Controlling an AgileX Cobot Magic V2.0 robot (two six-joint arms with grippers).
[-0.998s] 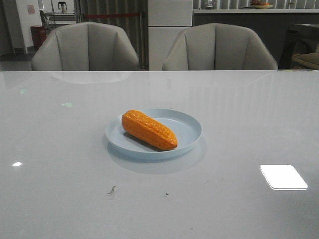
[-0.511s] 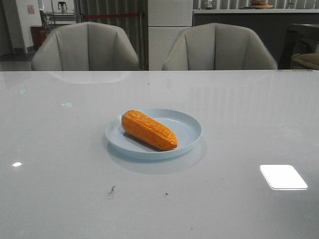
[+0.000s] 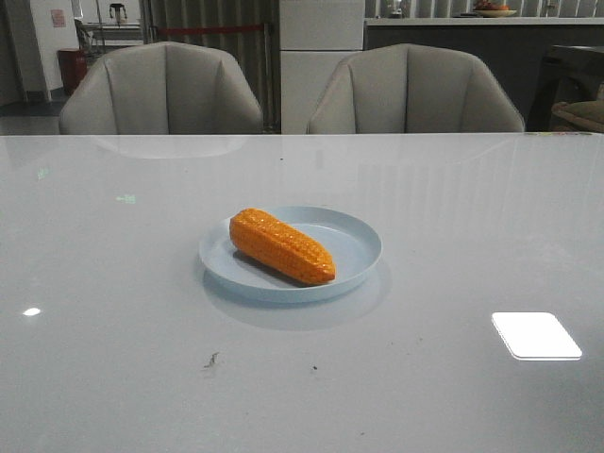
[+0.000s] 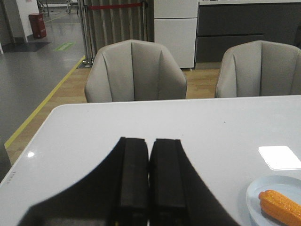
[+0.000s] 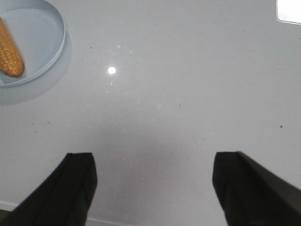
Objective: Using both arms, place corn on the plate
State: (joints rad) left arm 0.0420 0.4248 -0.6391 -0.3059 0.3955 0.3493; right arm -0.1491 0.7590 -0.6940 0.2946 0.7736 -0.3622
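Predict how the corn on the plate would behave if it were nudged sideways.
The corn looks rounded and tapered, so it would probably roll, curving toward its narrow end. The plate's low rim might stop it. Its bumpy kernels likely give some grip.

Neither arm shows in the front view. From its own wrist camera, the left gripper (image 4: 149, 183) sits at the bottom centre of the frame, its two black fingers (image 4: 133, 179) pressed flat together with nothing between them. The right gripper (image 5: 155, 188) has its dark fingers (image 5: 77, 181) spread wide, one in each bottom corner, holding nothing.
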